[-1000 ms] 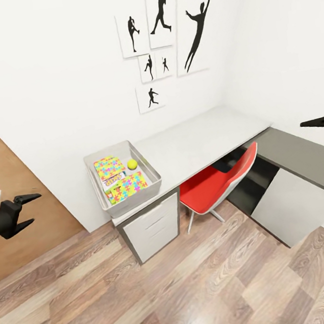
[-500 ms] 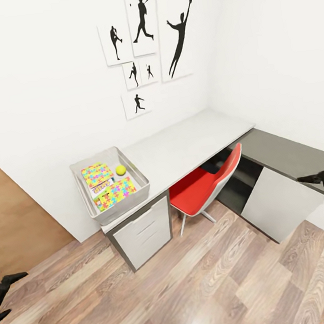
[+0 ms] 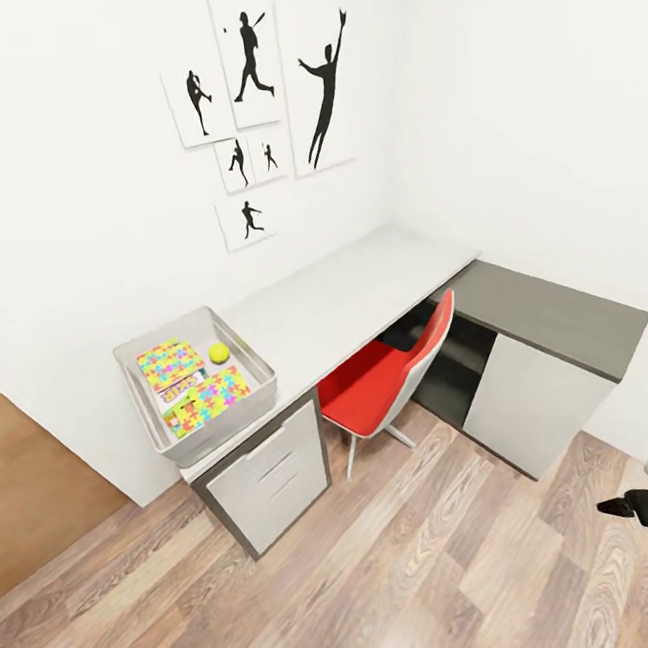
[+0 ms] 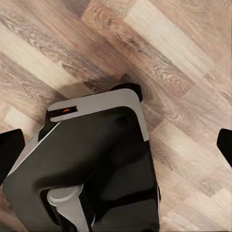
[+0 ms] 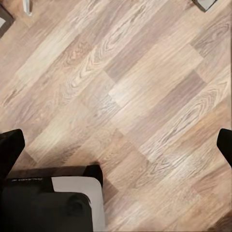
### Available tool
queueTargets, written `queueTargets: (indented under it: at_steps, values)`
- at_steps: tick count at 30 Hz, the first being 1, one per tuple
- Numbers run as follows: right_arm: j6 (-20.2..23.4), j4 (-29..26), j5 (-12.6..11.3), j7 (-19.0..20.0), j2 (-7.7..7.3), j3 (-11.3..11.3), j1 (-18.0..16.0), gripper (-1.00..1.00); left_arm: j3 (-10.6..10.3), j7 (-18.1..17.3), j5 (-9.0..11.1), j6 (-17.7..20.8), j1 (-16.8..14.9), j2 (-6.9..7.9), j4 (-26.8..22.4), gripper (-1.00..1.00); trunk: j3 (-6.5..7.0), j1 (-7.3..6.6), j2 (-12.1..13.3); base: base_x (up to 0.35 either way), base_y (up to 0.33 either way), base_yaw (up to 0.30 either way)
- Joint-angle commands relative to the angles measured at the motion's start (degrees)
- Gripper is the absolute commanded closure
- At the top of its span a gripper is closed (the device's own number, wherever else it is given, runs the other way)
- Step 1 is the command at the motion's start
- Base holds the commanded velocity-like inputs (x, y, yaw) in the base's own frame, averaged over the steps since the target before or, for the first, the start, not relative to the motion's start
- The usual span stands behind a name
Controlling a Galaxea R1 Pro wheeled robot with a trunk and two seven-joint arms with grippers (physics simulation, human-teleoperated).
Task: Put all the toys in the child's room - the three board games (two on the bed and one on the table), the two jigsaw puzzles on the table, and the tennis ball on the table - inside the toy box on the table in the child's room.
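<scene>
Both arms have dropped, claws spread wide and empty; toy box (image 3: 199,389) holds two jigsaw puzzles (image 3: 208,399), one tennis ball (image 3: 219,352).

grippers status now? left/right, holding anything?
Left gripper: open, empty, over the floor.
Right gripper: open, empty, over the floor.

We see white walls (image 3: 67,192) meeting in a corner at upper right of the head view, with black baseball silhouette prints (image 3: 258,100) at upper centre. A wood-plank floor (image 3: 393,578) fills the lower frame. An L-shaped desk (image 3: 360,290) spans the middle, a red chair (image 3: 391,382) tucked beneath, a brown panel (image 3: 31,488) at left.
</scene>
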Motion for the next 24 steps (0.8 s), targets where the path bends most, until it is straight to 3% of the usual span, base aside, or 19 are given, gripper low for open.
queueTargets:
  at_steps: [1,3,4,5,6,9,10,14,15,18,19,22,23,24]
  values:
    - [0.0,1.6,-0.5,-1.2,1.78,0.3,1.5,-1.0,-0.6,-1.5,-2.6,-0.7,-0.2,-0.84,3.8,-1.0,-0.02,0.04,-0.1,0.0,0.0,-0.164]
    - [-0.1,6.0,-0.3,-2.5,6.0,0.4,4.4,-1.0,-2.1,-6.5,-9.0,-3.1,-0.9,-2.07,11.1,-1.0,0.14,0.04,-0.1,0.0,0.0,-0.163]
    - [-0.1,6.0,-0.3,-2.5,6.0,0.4,4.4,-1.0,-2.1,-6.5,-9.0,-3.1,-0.9,-2.07,11.1,-1.0,0.23,0.04,-0.1,0.0,0.0,-0.162]
    - [-0.2,11.9,0.7,-3.3,11.0,0.5,6.9,-1.0,-3.5,-11.8,-15.2,-6.5,-1.5,-2.83,18.5,-1.0,0.31,0.04,-0.1,0.0,0.0,-0.159]
    - [-0.2,11.9,0.7,-3.3,11.0,0.5,6.9,-1.0,-3.5,-11.8,-15.2,-6.5,-1.5,-2.83,18.5,-1.0,0.39,0.04,-0.1,0.0,0.0,-0.159]
    - [-0.4,22.0,4.9,-3.9,19.42,0.7,10.4,-1.0,-4.7,-18.9,-22.8,-12.3,-2.9,-3.42,29.3,-1.0,0.64,0.04,-0.1,0.0,0.0,-0.155]
    - [-0.4,22.0,4.9,-3.9,19.42,0.7,10.4,-1.0,-4.7,-18.9,-22.8,-12.3,-2.9,-3.42,29.3,-1.0,0.72,0.04,-0.1,0.0,0.0,-0.153]
    - [-1.6,36.0,14.2,-4.0,31.04,0.8,13.1,-1.0,-5.6,-24.7,-29.2,-19.6,-5.4,-3.78,41.2,-1.0,1.06,0.04,-0.1,0.0,0.0,-0.15]
    - [-1.6,36.0,14.2,-4.0,31.04,0.8,13.1,-1.0,-5.6,-24.7,-29.2,-19.6,-5.4,-3.78,41.2,-1.0,1.14,0.04,-0.1,0.0,0.0,-0.148]
    - [-4.7,46.8,20.2,-3.8,39.41,0.9,14.2,-1.0,-6.0,-26.7,-32.3,-24.5,-6.5,-3.96,47.0,-1.0,1.4,0.04,-0.1,0.0,0.0,-0.139]
    - [-4.7,46.8,20.2,-3.8,39.41,0.9,14.2,-1.0,-6.0,-26.7,-32.3,-24.5,-6.5,-3.96,47.0,-1.0,1.48,0.04,-0.1,0.0,0.0,-0.132]
    - [-9.6,55.2,24.0,-3.1,46.27,0.9,15.2,-1.0,-6.1,-27.8,-34.8,-28.6,-7.0,-4.03,50.2,-1.0,1.74,0.04,-0.1,0.0,0.0,-0.118]
    - [-9.6,55.2,24.0,-3.1,46.27,0.9,15.2,-1.0,-6.1,-27.8,-34.8,-28.6,-7.0,-4.03,50.2,-1.0,1.83,0.04,-0.1,0.0,0.0,-0.111]
    - [-11.2,57.1,24.8,-3.0,47.95,0.9,15.6,-1.0,-6.1,-28.0,-35.5,-29.8,-7.1,-4.04,51.0,-1.0,1.92,0.04,-0.1,0.0,0.0,-0.098]
